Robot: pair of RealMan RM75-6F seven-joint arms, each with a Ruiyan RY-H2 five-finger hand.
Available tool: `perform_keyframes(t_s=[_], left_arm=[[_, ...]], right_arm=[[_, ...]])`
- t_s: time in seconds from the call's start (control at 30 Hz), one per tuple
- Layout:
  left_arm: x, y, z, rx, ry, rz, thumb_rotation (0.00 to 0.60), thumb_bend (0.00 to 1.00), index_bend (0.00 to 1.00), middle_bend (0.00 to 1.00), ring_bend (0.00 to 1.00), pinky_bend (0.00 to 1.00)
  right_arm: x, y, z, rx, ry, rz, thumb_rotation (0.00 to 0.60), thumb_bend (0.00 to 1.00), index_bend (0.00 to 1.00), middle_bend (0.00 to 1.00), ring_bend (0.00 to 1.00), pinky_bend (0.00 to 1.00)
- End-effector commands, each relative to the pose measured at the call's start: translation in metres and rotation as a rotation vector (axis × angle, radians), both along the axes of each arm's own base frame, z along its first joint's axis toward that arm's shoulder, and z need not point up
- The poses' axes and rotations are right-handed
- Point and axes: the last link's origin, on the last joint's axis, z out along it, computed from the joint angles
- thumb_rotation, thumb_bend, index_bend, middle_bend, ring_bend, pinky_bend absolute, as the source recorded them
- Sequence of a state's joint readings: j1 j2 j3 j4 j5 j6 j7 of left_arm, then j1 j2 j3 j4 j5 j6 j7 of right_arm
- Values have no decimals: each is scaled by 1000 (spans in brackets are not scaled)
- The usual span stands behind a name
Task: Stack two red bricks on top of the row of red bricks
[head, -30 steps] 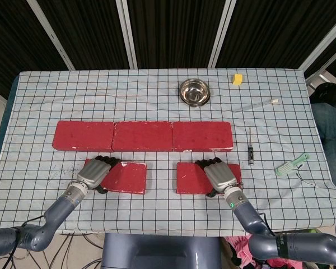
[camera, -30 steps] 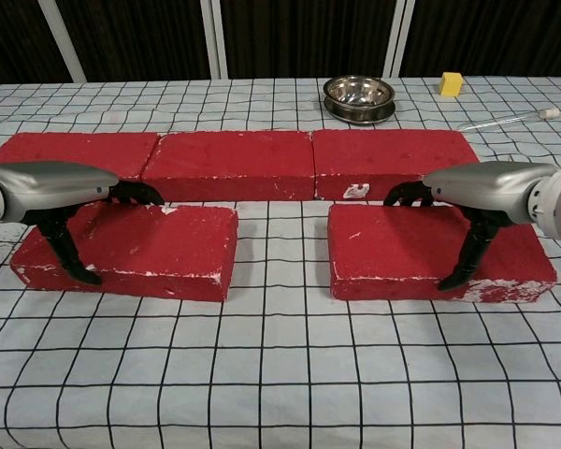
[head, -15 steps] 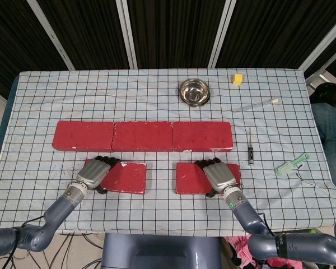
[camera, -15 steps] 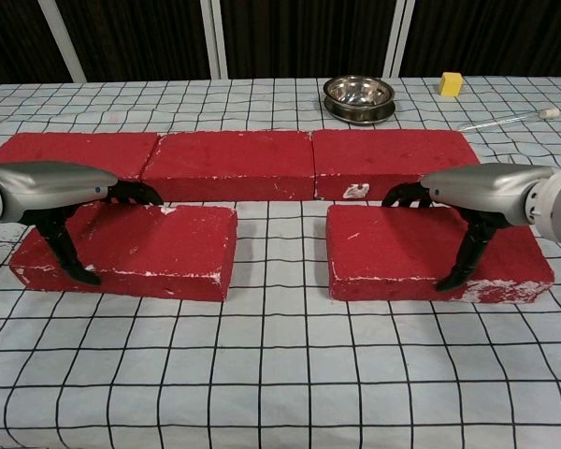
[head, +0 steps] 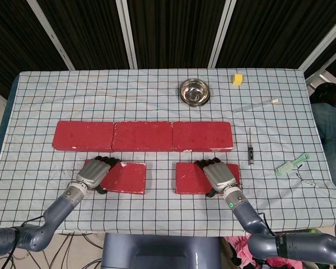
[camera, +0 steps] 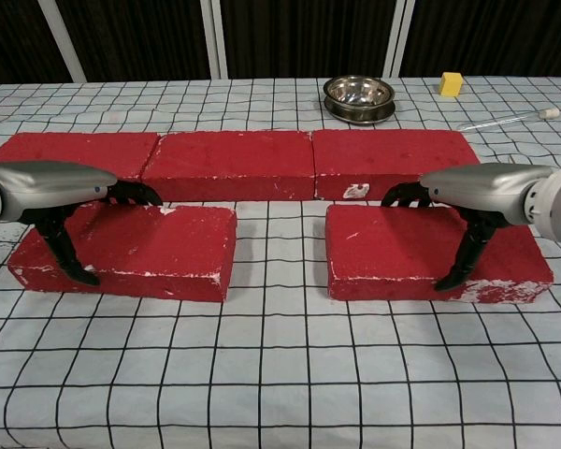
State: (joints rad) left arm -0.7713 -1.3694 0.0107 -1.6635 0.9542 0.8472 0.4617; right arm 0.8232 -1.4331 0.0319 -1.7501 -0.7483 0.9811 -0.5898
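Left hand [head: 93,174] and right hand [head: 218,175] palm-down, low over surface, fingers [camera: 67,257] curled downward, each gripping brick.

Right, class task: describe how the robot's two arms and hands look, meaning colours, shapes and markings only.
Both match. The left hand and right hand have smooth silver-grey backs and black fingers. Each joins a pale ringed wrist; the right wrist bears a small green dot. The forearms are rounded, dark blue-grey tubes. Thin cables hang near the left arm.

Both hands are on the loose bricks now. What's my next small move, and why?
Probably lift both straight up. The left hand grips the left loose brick and the right hand grips the right loose brick, thumbs on the near faces, yet both bricks sit on the cloth just in front of the row of bricks.
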Motion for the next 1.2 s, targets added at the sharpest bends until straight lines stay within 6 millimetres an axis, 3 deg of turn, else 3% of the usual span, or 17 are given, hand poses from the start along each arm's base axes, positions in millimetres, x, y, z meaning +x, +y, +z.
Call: perform_keyframes(t_s=[0.03, 0.23, 0.47, 0.7, 0.93, 1.2], left_arm=[[0, 0, 1, 2, -1, -1, 600, 185, 157, 207, 151, 295], [6, 0, 12, 30, -22, -15, 600, 185, 158, 208, 151, 295], [23, -1, 46, 84, -54, -50, 600, 185, 159, 204, 151, 283], [41, 26, 83, 168, -27, -70, 600, 184, 164, 202, 151, 275], [58, 51, 99, 197, -4, -87, 600, 185, 175, 203, 151, 266], [57, 81, 109, 238, 26, -62, 600, 185, 177, 201, 151, 264]], right_arm=[[1, 0, 0, 0, -5, 0, 600, 68, 149, 197, 168, 123], [7, 1, 9, -17, -12, 22, 600, 68, 149, 197, 168, 123], [18, -4, 38, -70, -36, 35, 600, 68, 149, 197, 169, 123], [26, -13, 73, -121, -11, 67, 600, 67, 147, 197, 168, 123], [51, -41, 103, -159, -38, 89, 600, 68, 148, 197, 168, 123], [66, -79, 115, -130, -44, 101, 600, 68, 148, 197, 168, 123]])
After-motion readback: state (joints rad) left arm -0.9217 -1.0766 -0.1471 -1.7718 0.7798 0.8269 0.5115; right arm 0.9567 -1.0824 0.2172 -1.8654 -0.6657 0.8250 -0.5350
